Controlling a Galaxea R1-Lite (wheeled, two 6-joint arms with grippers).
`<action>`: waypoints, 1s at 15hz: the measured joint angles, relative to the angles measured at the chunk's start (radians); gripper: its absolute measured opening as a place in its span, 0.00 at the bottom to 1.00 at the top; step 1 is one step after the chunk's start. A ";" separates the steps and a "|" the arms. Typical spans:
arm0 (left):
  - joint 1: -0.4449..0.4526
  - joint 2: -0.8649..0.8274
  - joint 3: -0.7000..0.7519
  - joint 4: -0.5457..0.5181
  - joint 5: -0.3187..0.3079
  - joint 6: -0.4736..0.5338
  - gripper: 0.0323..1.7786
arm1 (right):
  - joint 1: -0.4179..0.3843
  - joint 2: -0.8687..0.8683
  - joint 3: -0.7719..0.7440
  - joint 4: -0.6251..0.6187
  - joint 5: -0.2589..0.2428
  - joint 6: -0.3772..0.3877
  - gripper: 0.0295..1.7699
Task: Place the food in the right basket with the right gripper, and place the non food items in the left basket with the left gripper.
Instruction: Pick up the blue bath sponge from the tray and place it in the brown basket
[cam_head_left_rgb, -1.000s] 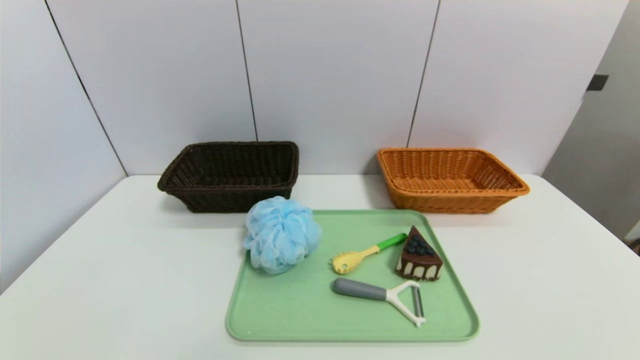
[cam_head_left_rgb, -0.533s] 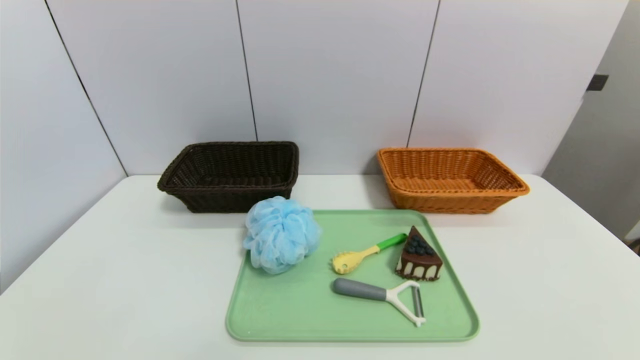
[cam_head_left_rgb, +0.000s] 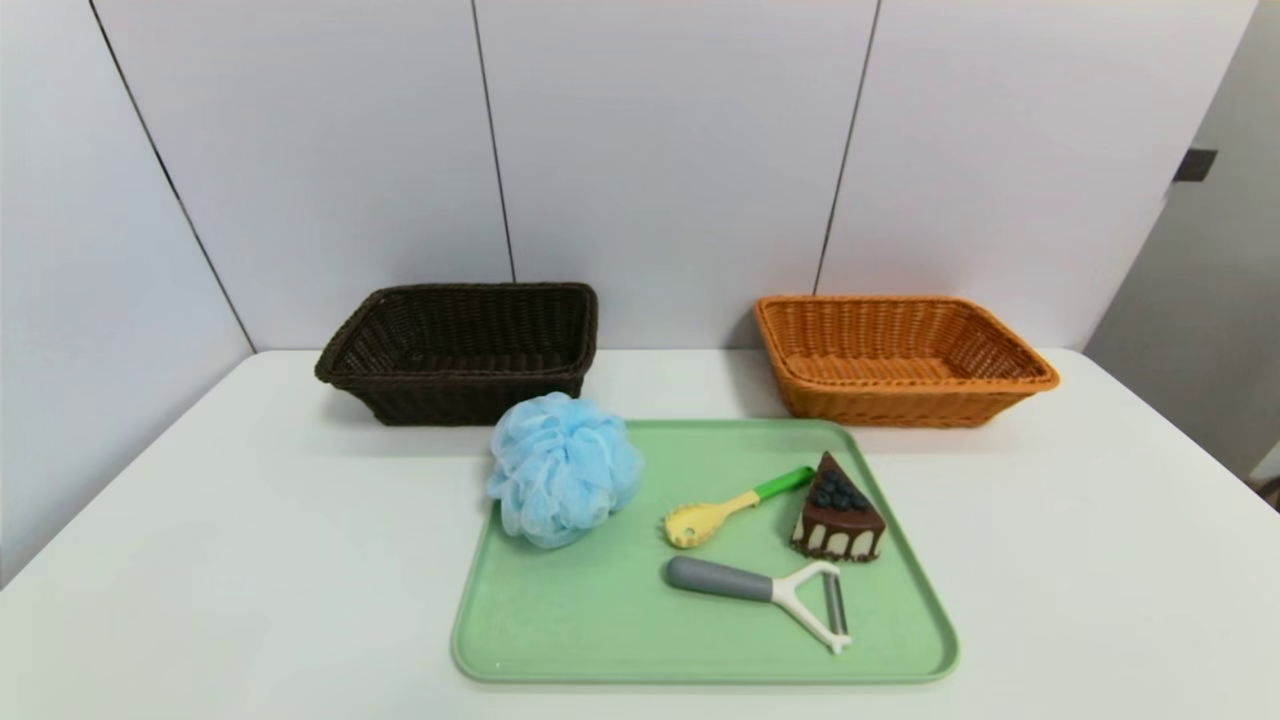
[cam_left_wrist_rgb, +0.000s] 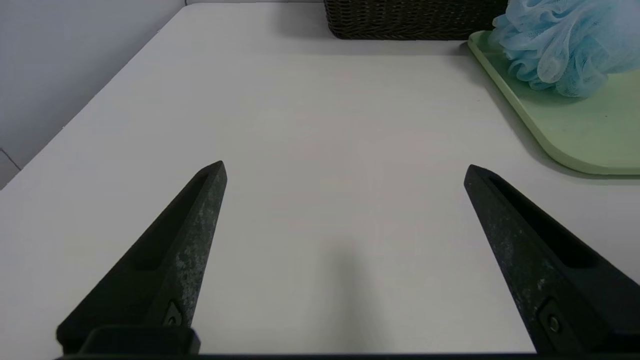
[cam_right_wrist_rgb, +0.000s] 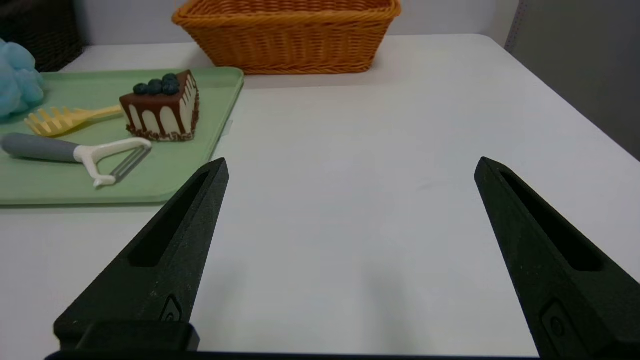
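Observation:
A green tray (cam_head_left_rgb: 560, 640) holds a blue bath pouf (cam_head_left_rgb: 563, 468), a yellow spaghetti spoon with green handle (cam_head_left_rgb: 730, 507), a grey-handled white peeler (cam_head_left_rgb: 765, 590) and a chocolate cake slice topped with blueberries (cam_head_left_rgb: 837, 510). Behind it stand a dark brown basket (cam_head_left_rgb: 460, 350) on the left and an orange basket (cam_head_left_rgb: 900, 360) on the right. Neither arm shows in the head view. My left gripper (cam_left_wrist_rgb: 345, 167) is open over bare table, left of the tray (cam_left_wrist_rgb: 580, 135) and pouf (cam_left_wrist_rgb: 565, 45). My right gripper (cam_right_wrist_rgb: 351, 165) is open over bare table, right of the cake (cam_right_wrist_rgb: 162, 107) and peeler (cam_right_wrist_rgb: 75, 152).
The white table (cam_head_left_rgb: 250, 520) ends at wall panels behind the baskets. Its right edge drops off beside a grey wall (cam_right_wrist_rgb: 575, 60). Bare table lies on both sides of the tray.

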 joint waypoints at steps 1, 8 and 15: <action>0.000 0.000 -0.026 0.009 -0.002 0.002 0.95 | 0.000 0.000 -0.033 0.013 0.000 0.001 0.96; -0.001 0.190 -0.470 0.354 -0.006 -0.020 0.95 | 0.003 0.117 -0.430 0.346 0.034 -0.001 0.96; -0.002 0.641 -0.877 0.527 -0.054 -0.091 0.95 | 0.013 0.551 -0.724 0.472 0.039 -0.001 0.96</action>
